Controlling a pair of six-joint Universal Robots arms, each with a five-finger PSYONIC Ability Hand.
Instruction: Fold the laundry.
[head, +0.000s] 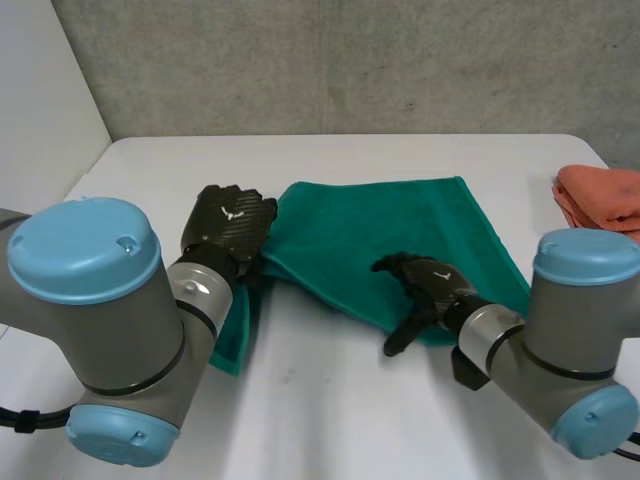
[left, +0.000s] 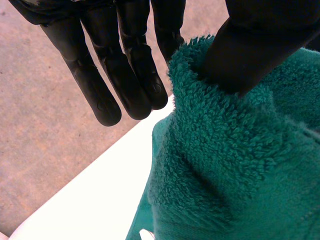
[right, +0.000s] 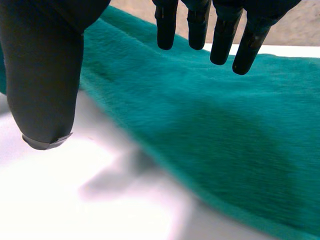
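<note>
Green towel pinched at one corner on the table.

An orange cloth is seen well off to the outer side of the right hand, apart from the towel. The towel's corner is pinched by the left hand: its thumb is pressed into the bunched pile beside the nearest of the straight fingers, and a flap is seen hanging below them. The right hand's fingers are held spread and slightly bent above the towel's near edge, with nothing grasped. Its thumb is pointed at bare table just beside that edge.
</note>
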